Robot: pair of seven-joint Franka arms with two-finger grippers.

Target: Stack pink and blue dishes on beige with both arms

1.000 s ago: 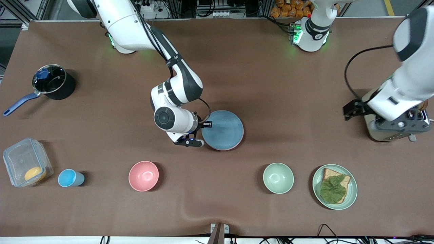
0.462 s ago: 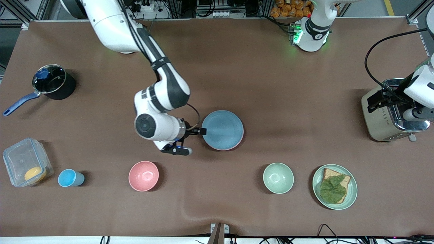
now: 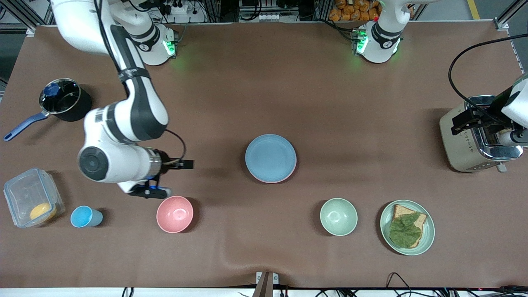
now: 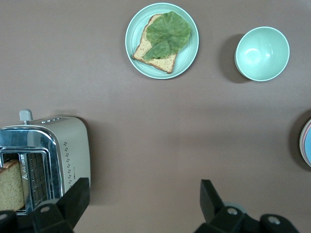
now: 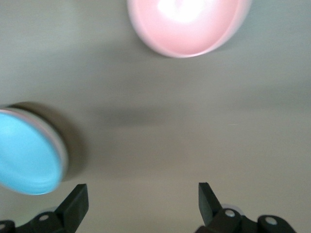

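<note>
The light blue plate (image 3: 270, 156) lies on the pale pink plate (image 3: 274, 180), of which only a thin rim shows, at the table's middle. No beige plate is visible; anything under the stack is hidden. My right gripper (image 3: 145, 191) hangs open and empty over bare table beside the pink bowl (image 3: 175, 214), well away from the stack. In the right wrist view the gripper (image 5: 141, 194) has nothing between its fingers, and the blue plate (image 5: 24, 153) and pink bowl (image 5: 187, 24) show. My left gripper (image 3: 506, 138) waits open over the toaster (image 3: 466, 142); its wrist view (image 4: 146, 194) shows it empty.
A blue cup (image 3: 84, 217) and a clear box (image 3: 31, 198) stand at the right arm's end, with a pot (image 3: 64, 99) farther back. A green bowl (image 3: 338, 216) and a green plate with toast and a leaf (image 3: 407, 227) sit toward the left arm's end.
My right gripper has left the blue plate's rim and swung away toward the right arm's end of the table. The left arm drew back over the toaster, then held still.
</note>
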